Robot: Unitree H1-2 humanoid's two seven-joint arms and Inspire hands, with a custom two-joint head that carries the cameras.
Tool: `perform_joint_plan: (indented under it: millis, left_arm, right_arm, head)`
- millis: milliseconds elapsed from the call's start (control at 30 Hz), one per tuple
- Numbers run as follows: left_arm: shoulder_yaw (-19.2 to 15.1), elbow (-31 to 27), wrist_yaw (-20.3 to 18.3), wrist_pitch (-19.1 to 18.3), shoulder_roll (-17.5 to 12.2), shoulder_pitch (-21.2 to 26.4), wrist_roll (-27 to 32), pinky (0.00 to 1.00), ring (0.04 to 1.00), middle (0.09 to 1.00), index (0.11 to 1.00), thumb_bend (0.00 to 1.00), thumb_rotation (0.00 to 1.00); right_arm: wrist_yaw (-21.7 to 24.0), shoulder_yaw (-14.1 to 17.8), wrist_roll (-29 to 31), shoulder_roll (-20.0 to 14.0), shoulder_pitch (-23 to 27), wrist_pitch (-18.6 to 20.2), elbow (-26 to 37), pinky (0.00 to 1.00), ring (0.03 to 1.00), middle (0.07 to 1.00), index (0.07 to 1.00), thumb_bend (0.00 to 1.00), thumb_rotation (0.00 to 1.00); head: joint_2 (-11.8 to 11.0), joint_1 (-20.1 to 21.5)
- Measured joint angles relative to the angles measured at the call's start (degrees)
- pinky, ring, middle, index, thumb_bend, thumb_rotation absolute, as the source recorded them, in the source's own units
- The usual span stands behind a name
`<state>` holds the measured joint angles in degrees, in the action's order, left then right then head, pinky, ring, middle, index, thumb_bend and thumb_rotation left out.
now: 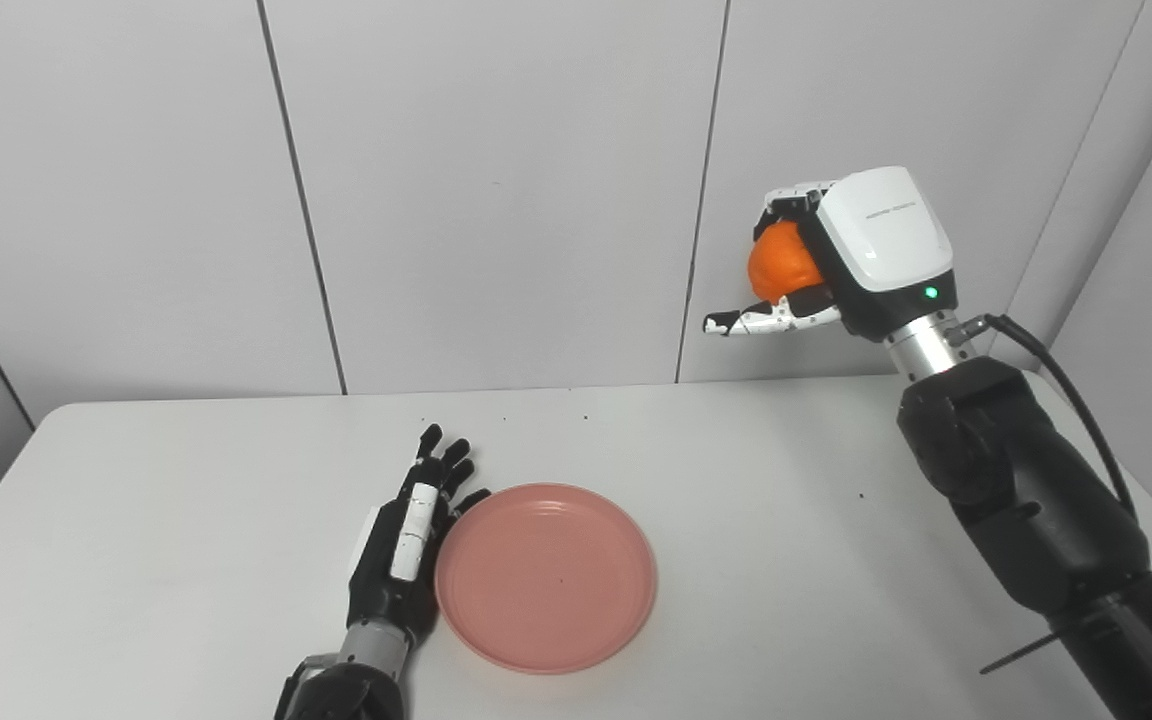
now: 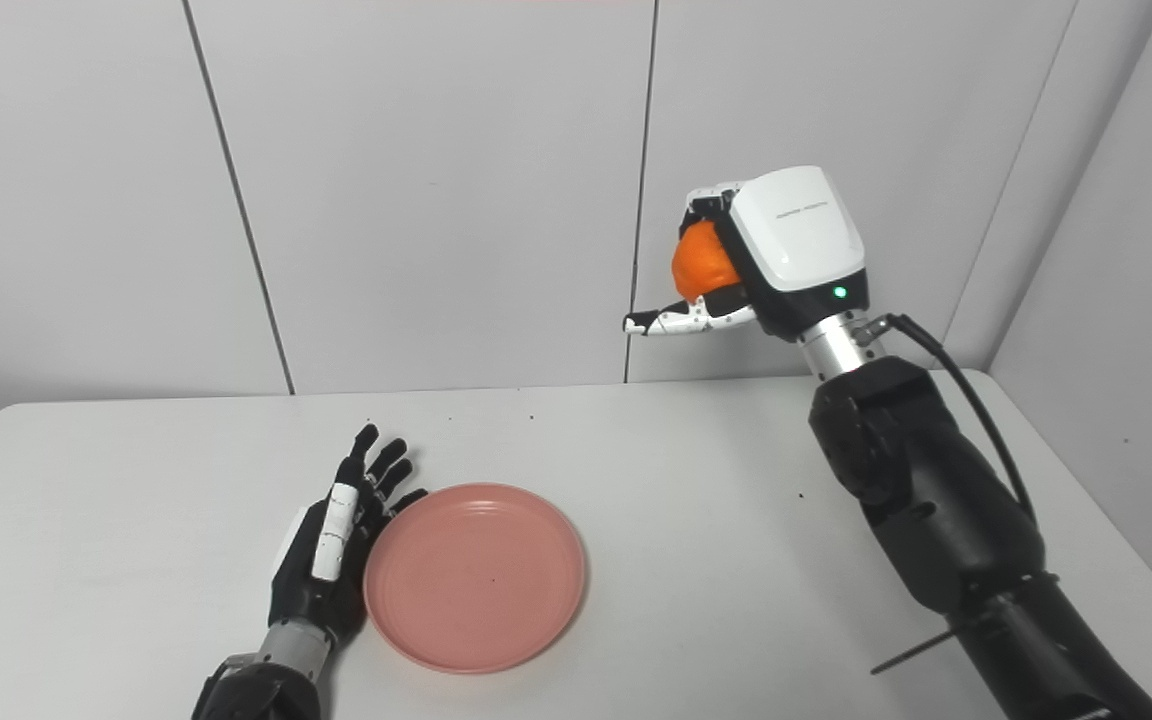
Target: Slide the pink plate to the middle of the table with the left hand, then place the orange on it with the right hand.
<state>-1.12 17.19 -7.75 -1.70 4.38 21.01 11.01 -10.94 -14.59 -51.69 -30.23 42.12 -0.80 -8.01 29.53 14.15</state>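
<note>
Two hands show: the left hand [image 1: 411, 540], fingers straight, touches the plate [image 1: 546, 578] at nine o'clock; the right hand [image 1: 841, 255] grips a half-hidden orange [image 1: 779, 262] aloft.

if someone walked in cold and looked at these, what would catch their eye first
Most likely the orange, bright against the grey wall, held up high in the right hand well above the table's far right part. Next, the pink plate lying empty near the front middle of the white table, with the left hand resting flat against its left rim, fingers stretched out.
</note>
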Motion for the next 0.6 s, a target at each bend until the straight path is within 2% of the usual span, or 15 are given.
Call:
perform_joint_plan:
  millis: [233, 400, 500, 600]
  left_arm:
    - [0.02, 0.03, -0.05, 0.0, 0.09, 0.0, 0.0, 0.87, 0.964, 0.956, 1.0, 0.99, 0.79]
    - [0.0, 0.06, 0.01, 0.0, 0.47, 0.0, 0.01, 0.87, 0.964, 0.955, 1.0, 0.96, 0.78]
    - [0.02, 0.02, 0.31, 0.0, 0.7, 0.0, -0.03, 0.85, 0.952, 0.945, 1.0, 0.96, 0.78]
    - [0.13, -0.01, 0.82, -0.01, 0.95, 0.0, -0.19, 0.86, 0.948, 0.943, 1.0, 0.96, 0.78]
  right_arm:
    - [3.71, -1.16, -1.86, 3.94, 0.02, 0.03, 2.18, 0.13, 0.187, 0.252, 0.281, 0.72, 0.76]
    - [5.16, -2.66, -2.26, 7.26, 0.69, -0.03, 2.39, 0.11, 0.168, 0.235, 0.26, 0.72, 0.74]
    - [6.55, -3.77, -2.26, 8.98, 0.82, -0.03, 3.22, 0.12, 0.169, 0.238, 0.26, 0.72, 0.69]
    - [8.04, -4.65, -1.48, 10.86, 0.73, -0.08, 3.44, 0.12, 0.175, 0.24, 0.26, 0.7, 0.71]
  head:
    - [-0.09, -0.88]
    - [-0.18, -1.76]
    - [-0.18, -2.64]
    - [-0.18, -2.99]
